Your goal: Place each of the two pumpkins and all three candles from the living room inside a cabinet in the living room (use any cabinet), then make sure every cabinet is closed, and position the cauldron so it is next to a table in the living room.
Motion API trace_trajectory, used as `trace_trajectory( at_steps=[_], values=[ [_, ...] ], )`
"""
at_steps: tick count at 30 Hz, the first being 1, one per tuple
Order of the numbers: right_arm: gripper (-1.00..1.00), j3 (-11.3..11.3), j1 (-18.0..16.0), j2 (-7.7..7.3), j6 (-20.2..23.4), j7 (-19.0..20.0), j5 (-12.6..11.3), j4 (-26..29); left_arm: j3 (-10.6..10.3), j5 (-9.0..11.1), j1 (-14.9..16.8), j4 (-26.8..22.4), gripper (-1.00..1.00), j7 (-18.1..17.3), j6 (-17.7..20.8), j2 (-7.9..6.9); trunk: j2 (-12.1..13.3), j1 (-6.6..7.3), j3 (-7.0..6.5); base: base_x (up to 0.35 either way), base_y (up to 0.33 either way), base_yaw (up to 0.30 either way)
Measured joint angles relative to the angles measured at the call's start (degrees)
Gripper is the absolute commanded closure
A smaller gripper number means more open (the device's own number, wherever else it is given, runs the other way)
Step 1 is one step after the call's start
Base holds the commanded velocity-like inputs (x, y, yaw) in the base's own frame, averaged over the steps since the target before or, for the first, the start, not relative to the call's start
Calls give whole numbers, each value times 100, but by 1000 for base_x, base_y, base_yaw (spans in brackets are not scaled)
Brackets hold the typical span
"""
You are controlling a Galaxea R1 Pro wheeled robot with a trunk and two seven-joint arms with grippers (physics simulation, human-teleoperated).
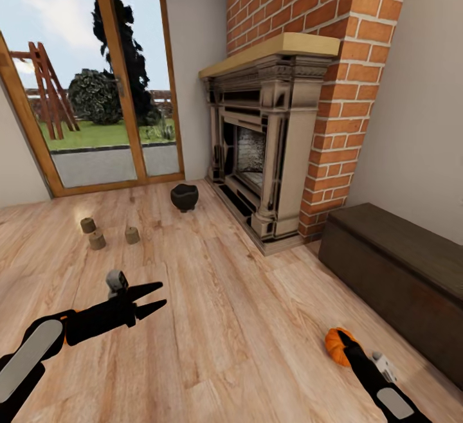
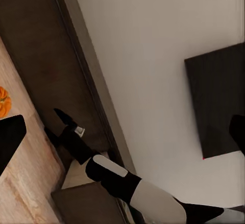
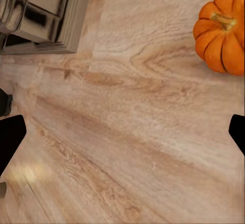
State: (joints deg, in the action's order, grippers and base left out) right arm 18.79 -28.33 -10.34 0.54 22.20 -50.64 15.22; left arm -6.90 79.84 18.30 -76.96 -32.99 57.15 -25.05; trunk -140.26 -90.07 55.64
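One orange pumpkin [image 1: 333, 346] lies on the wood floor close to the low dark brown cabinet [image 1: 399, 269]. My right gripper [image 1: 345, 342] hovers right at it, open; in the right wrist view the pumpkin [image 3: 223, 29] sits off to one side of the fingers, not between them. Three beige candles [image 1: 96, 240] stand together on the floor at the far left. Beyond them the black cauldron [image 1: 184, 197] rests near the fireplace. My left gripper [image 1: 159, 297] is open and empty above the floor. The left wrist view catches the cabinet [image 2: 41, 55] and the pumpkin [image 2: 3, 101].
A brick fireplace [image 1: 263, 146] with a wooden mantel juts out between the cauldron and the cabinet. Glass patio doors [image 1: 96, 89] fill the far wall. A dark panel [image 2: 217, 101] hangs on the white wall above the cabinet. Open wood floor lies between my arms.
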Motion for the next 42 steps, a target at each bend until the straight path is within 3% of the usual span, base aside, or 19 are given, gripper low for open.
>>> trace_trajectory(
  at_steps=[3, 4, 7, 17, 33, 38, 42],
  values=[
    [-100, -6, 5, -97, 44, 97, -97, -97, 7, 9, 0, -97, -100, -50, 1, -4, 0, 0, 0, 1, -10, 0],
    [-100, 19, 5, -341, 142, 655, -582, -598, 11, 13, -1, -176, -100, -49, 2, -5, 0, 0, 1, 1, -4, 0],
    [-100, -32, 5, -508, 529, 1153, -768, -859, 12, 11, -2, -233, -100, -51, -1, -5, 0, 0, 0, 0, -2, 0],
    [-100, -45, 3, -572, 834, 1393, -842, -948, 29, 15, -3, -272, -100, -53, 1, -5, -296, -164, 146, 0, 0, 0],
    [-100, -39, -2, -579, 824, 1399, -849, -952, -3, 32, 2, -270, -100, -88, 1, -5, -318, -205, 500, 0, 0, 0],
    [-100, -22, -3, -822, 1002, 1563, -1032, -941, -32, 29, -5, -265, -100, -241, 0, -11, -324, -218, 611, 0, 0, 0],
    [-100, -14, -3, -863, 1092, 1748, -1135, -892, -32, 29, -6, -259, -100, -261, -1, -47, -330, -228, 700, 0, 0, 0]
  ],
)
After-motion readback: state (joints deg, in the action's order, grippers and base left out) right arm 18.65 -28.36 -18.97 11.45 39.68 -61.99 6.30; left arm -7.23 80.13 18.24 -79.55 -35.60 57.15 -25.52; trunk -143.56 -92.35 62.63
